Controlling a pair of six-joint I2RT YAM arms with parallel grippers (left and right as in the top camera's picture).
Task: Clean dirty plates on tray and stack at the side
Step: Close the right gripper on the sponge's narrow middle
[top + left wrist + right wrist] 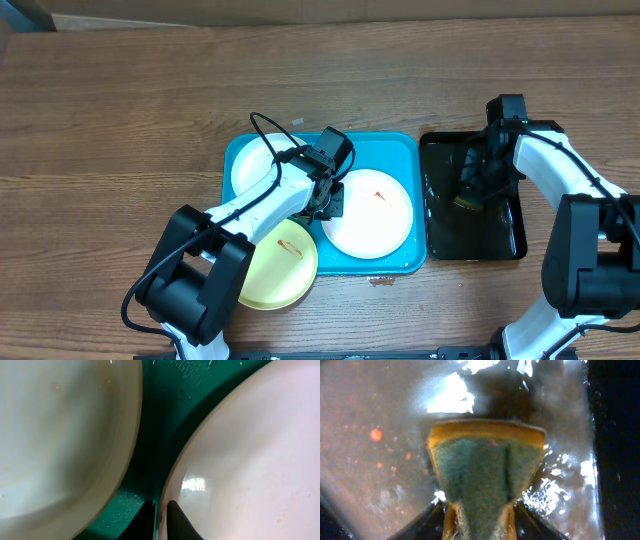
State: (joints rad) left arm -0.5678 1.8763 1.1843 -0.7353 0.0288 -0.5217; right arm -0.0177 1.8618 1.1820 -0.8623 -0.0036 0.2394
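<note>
Mid-frame, left tool [160, 519] seems clamped on the rim of the white plate [372, 228]; at right, right tool [481, 512] is opening around a sponge [485, 467].

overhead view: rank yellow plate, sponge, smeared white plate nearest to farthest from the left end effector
1. smeared white plate, right in blue tray, rim at left end effector
2. yellow plate, front left
3. sponge, black tray, far right
</note>
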